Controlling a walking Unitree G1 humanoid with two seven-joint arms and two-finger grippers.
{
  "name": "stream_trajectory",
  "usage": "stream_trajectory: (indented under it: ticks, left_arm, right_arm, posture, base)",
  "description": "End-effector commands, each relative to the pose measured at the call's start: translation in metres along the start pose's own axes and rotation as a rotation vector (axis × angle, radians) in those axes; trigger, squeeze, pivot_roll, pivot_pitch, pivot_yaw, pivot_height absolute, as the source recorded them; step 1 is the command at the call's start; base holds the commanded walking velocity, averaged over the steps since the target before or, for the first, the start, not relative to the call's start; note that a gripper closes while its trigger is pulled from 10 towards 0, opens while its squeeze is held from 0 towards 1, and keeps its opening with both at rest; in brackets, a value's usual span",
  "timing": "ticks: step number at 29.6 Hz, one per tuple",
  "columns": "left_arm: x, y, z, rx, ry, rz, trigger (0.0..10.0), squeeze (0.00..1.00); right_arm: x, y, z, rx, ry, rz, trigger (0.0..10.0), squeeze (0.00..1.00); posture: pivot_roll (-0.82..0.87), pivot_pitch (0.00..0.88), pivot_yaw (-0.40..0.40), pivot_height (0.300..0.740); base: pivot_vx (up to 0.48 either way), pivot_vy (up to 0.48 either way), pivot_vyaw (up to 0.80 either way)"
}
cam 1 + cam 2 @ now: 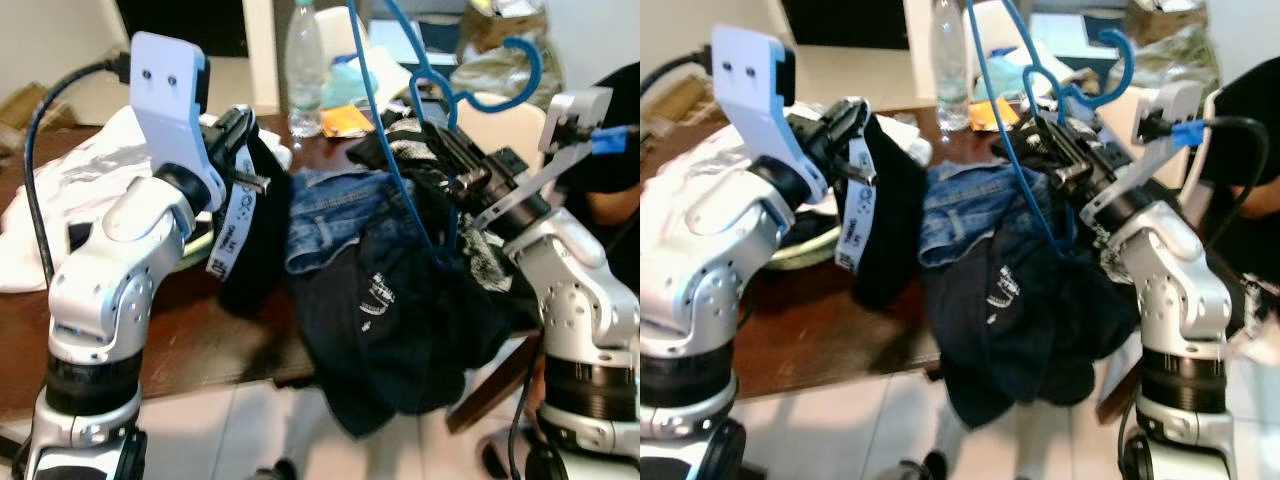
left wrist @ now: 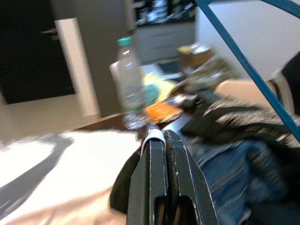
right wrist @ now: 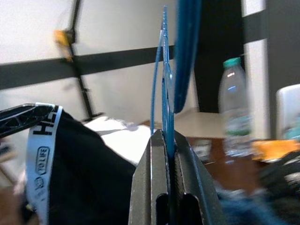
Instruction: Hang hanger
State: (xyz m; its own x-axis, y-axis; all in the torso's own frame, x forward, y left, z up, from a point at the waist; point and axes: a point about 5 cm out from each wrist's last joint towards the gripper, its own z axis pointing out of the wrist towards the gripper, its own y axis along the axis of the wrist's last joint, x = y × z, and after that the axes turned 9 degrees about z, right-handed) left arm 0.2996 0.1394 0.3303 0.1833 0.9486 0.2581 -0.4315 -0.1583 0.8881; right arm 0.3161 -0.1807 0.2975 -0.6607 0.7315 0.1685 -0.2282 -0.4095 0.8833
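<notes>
Right wrist view: right tool [image 3: 168, 140] pinches a thin blue plastic hanger [image 3: 165, 70], held upright.

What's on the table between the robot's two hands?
Between the left gripper, shut on a black garment, and the right gripper, holding the blue hanger, lie blue jeans, in both eye views.
</notes>
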Motion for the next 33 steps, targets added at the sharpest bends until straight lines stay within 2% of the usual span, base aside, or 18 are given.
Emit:
stream_trajectory:
  ticks: [1, 9, 17, 23, 26, 27, 30, 33]
  left_arm:
    - [-0.001, 0.012, 0.000, -0.047, -0.007, 0.062, 10.0, 0.00]
    - [-0.009, 0.014, -0.001, -0.054, -0.051, 0.065, 10.0, 0.00]
    - [-0.020, 0.019, 0.000, -0.074, -0.110, 0.014, 10.0, 0.00]
    - [-0.036, 0.020, 0.000, -0.089, -0.207, -0.040, 10.0, 0.00]
    - [-0.047, 0.013, -0.001, -0.068, -0.249, -0.077, 10.0, 0.00]
    - [-0.047, 0.013, -0.001, -0.068, -0.249, -0.077, 10.0, 0.00]
    - [-0.050, -0.011, -0.003, 0.008, -0.246, -0.089, 10.0, 0.00]
    - [-0.049, -0.022, -0.005, 0.041, -0.237, -0.088, 10.0, 0.00]
  right_arm:
    - [0.003, -0.002, -0.001, 0.009, 0.015, 0.008, 10.0, 0.00]
    - [0.004, -0.004, -0.001, 0.017, 0.014, 0.013, 10.0, 0.00]
    - [-0.001, -0.004, -0.004, 0.012, -0.017, 0.026, 10.0, 0.00]
    - [-0.014, -0.005, -0.011, 0.017, -0.128, 0.010, 10.0, 0.00]
    - [-0.027, -0.009, -0.018, 0.025, -0.232, 0.011, 10.0, 0.00]
    - [-0.027, -0.009, -0.018, 0.025, -0.232, 0.011, 10.0, 0.00]
    - [-0.044, -0.014, -0.030, 0.040, -0.362, 0.010, 10.0, 0.00]
    - [-0.049, -0.015, -0.037, 0.041, -0.409, 0.017, 10.0, 0.00]
  posture:
    - [0.11, 0.144, 0.026, 0.740]
    - [0.11, 0.143, 0.027, 0.740]
    - [0.11, 0.143, 0.028, 0.740]
    - [0.10, 0.138, 0.032, 0.740]
    - [0.09, 0.125, 0.039, 0.740]
    - [0.09, 0.125, 0.039, 0.740]
    - [0.08, 0.130, 0.039, 0.740]
    - [0.07, 0.136, 0.037, 0.740]
  base:
    - [-0.330, 0.000, 0.00]
    - [-0.326, 0.000, 0.00]
    - [-0.345, 0.000, 0.00]
    - [-0.358, 0.000, 0.00]
    - [-0.360, 0.000, 0.00]
    - [-0.360, 0.000, 0.00]
    - [-0.356, 0.000, -0.67]
    - [-0.359, 0.000, -0.80]
